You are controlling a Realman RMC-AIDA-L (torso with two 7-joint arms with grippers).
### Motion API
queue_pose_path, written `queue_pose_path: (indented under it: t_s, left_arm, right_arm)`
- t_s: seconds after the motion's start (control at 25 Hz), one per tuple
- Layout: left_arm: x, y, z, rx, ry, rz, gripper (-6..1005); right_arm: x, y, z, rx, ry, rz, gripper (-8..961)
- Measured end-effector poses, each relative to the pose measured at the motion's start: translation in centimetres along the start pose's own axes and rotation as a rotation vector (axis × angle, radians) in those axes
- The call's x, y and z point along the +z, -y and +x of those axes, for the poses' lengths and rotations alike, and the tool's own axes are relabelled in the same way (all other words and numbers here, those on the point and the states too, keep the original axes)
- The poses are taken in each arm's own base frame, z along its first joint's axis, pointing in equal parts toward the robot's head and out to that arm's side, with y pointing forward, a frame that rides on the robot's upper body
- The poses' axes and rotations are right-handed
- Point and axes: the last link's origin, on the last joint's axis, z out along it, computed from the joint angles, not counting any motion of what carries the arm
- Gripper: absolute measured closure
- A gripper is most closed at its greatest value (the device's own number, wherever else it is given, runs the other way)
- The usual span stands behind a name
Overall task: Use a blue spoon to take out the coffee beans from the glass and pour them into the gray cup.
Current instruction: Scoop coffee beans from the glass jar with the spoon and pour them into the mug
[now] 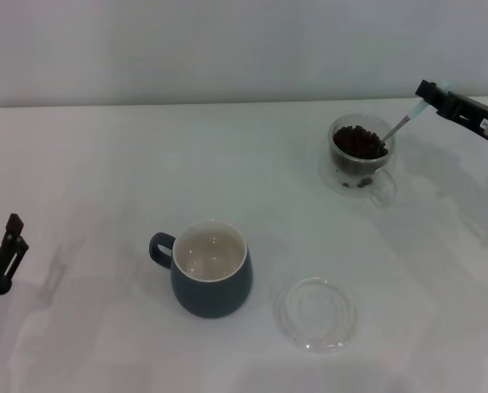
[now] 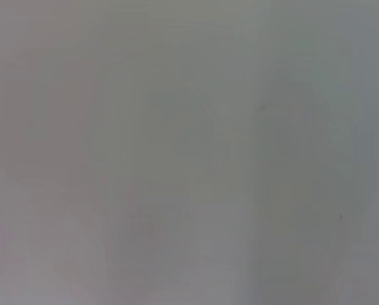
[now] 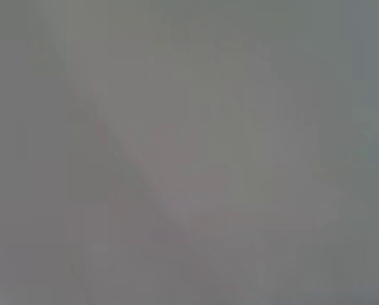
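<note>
A plain white worktop (image 1: 88,164) fills the head view up to a pale wall along the top of the frame. Three things stand directly on it. A gray cup (image 1: 211,281) sits just left of centre in the lower half, its handle pointing to the left. Near it, to the lower right, lies a flat clear saucer (image 1: 316,313). Well apart, in the upper right, stands the glass (image 1: 360,155) holding coffee beans (image 1: 357,142).

Right claw (image 1: 428,92) raised (left claw (image 1: 6,246) raised too)
</note>
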Motion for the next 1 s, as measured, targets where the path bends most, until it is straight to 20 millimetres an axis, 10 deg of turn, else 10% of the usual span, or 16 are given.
queue_pose_path:
  t_s: [1.0]
  left_arm:
    - [-0.1, 1.0, 0.1, 0.018, -0.006, 0.036, 197]
  right_arm:
    - [-0.4, 1.6, 0.4, 0.398, 0.100, 0.067, 773]
